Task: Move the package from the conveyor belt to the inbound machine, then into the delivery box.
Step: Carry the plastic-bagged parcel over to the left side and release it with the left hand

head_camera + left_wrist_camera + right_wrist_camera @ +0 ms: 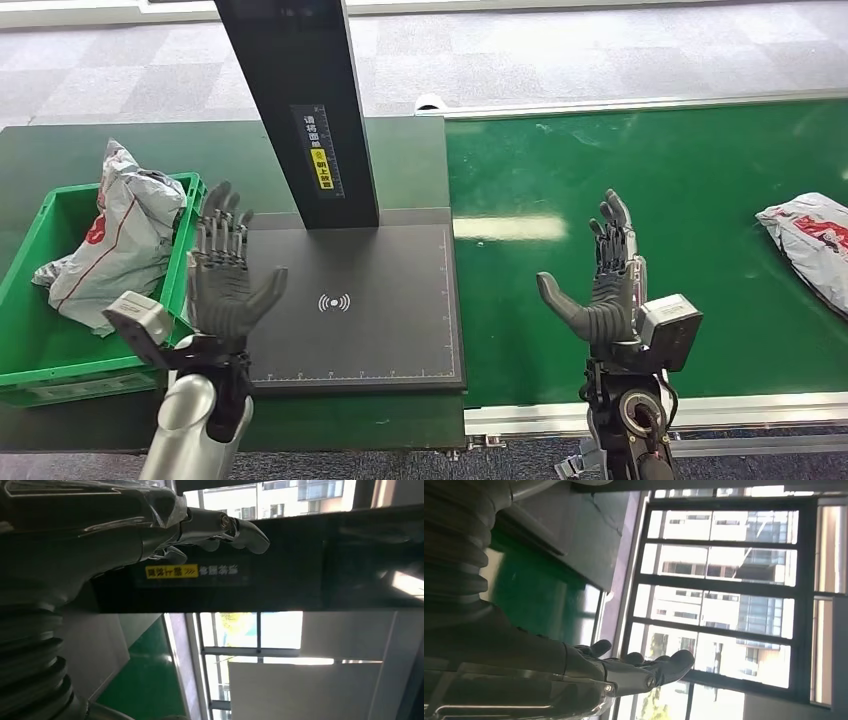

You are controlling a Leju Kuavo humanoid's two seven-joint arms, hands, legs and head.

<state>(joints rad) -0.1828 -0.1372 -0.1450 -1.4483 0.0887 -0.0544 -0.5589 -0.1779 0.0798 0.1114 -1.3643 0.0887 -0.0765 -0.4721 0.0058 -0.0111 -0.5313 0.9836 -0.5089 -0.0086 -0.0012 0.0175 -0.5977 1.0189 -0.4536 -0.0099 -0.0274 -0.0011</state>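
A white and grey package (812, 240) with red print lies on the green conveyor belt (650, 190) at the far right edge. My right hand (603, 275) is raised over the belt, well to the left of that package, fingers spread and holding nothing. My left hand (225, 270) is raised with fingers apart and empty, between the green delivery box (30, 345) and the black scan plate of the inbound machine (350, 300). Another white package (115, 235) lies inside the green box. In the wrist views each hand's fingers (225, 527) (649, 665) stretch out with nothing in them.
The inbound machine's black post (300, 100) rises from the back of the scan plate, bearing a yellow label. A metal rail (720, 410) runs along the belt's near edge. Grey floor tiles lie beyond the belt.
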